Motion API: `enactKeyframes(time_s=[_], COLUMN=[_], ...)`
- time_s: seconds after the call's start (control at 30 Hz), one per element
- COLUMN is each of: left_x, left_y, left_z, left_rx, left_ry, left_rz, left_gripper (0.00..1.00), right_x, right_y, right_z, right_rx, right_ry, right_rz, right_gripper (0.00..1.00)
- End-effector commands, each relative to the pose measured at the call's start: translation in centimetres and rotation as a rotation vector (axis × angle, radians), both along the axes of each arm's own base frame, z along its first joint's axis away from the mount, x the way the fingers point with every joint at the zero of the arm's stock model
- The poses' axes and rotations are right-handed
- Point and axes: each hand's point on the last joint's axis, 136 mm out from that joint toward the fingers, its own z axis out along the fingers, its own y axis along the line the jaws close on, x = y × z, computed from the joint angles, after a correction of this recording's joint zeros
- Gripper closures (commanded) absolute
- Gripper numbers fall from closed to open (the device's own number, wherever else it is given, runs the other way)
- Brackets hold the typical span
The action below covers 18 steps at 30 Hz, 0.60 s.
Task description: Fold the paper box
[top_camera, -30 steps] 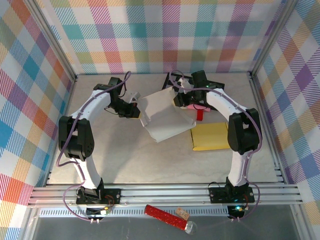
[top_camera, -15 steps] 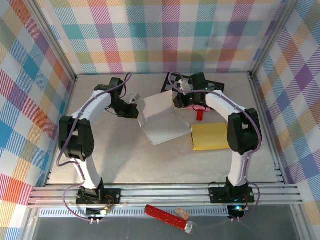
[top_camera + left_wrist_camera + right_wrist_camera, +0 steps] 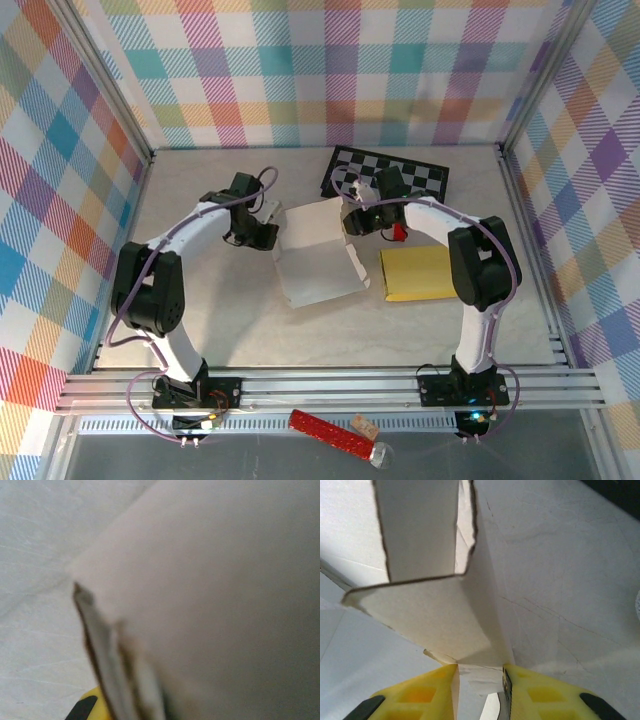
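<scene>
1. Progress: the paper box (image 3: 318, 252) lies just beside the checkered board (image 3: 398, 178), on that board's near-left side, and it reads as a half-made shape. I judge the fold as begun but well short of finished. One broad white panel faces up, a wall stands along the side toward the board, and no closed box form shows yet.
2. Left to do, as I judge it: the remaining walls need raising and the loose flaps tucking in.
3. Hold: the right gripper (image 3: 352, 218) sits at the box corner nearest the board, its jaws part open around folded card. The left gripper (image 3: 268, 228) is at the box edge farthest from the board, jaws closed, apparently pinching that edge.
4. Overhead view: it gives the layout, with a yellow pad (image 3: 420, 272) just on the near side of the board and apart from the box.
5. Right wrist view: it shows the torn brown edges of an upright flap and the crease running down between the yellow fingers (image 3: 427, 692), detail the overhead view lacks.
6. Left wrist view: blurred card close up, with layered edges beside one yellow finger (image 3: 82, 709).
</scene>
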Motion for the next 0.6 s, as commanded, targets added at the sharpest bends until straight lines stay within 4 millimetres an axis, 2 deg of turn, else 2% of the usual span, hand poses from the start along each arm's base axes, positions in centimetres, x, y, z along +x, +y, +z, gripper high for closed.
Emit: enactKeyframes(time_s=[0.0,0.27,0.37,0.57], left_x=[1.4,1.2,1.3,0.9], left_y=[-0.1,0.7,1.1,1.3], left_z=[0.7,-0.1,-0.2,-0.9], left_rx=[0.047,0.152,0.181,0.220], left_ry=[-0.117,-0.206,-0.226,-0.227], left_rz=[0.055,0.099,0.114,0.105], left_gripper=[1.00,1.00,1.00,1.00], right_x=[-0.4,-0.4,0.0,0.7], right_y=[0.7,0.6,0.5,0.5], right_z=[0.8,1.4,1.5,2.7], right_rx=[0.016,-0.002,-0.012,-0.014], right_ry=[-0.040,-0.123,-0.160,-0.252], right_rz=[0.013,0.026,0.018,0.004], right_gripper=[0.70,0.71,0.69,0.70])
